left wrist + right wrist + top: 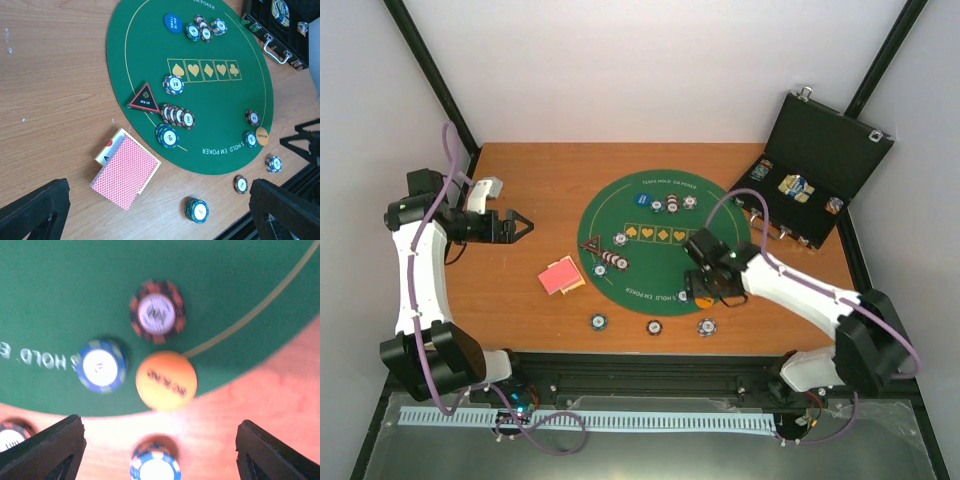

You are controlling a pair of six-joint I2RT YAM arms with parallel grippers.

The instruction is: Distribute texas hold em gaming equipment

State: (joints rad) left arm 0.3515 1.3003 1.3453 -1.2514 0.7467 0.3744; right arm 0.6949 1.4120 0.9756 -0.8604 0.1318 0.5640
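Top external view gives us the tabletop with the round green mat in its middle and the open black case at the far right. The playing cards lie in a pile on the wood just left of the mat. Poker chips sit in small groups on the mat, and three more lie in a row on the wood near its front edge. The left arm reaches over bare wood well left of the mat. The right arm hangs over the mat's near right edge.

Left wrist view: we see the left fingers spread wide, pinching nothing, with the card pile between and beyond them. Its red backs face up and a white face peeks out underneath. On the mat we make out a black triangular marker, a blue button and an orange button.

Right wrist view, blurred: the right fingers stand apart and hold nothing. Beyond them the orange button lies at the mat's rim, a blue chip just beside it and a maroon chip farther in. Another blue chip rests on the wood between the fingers.
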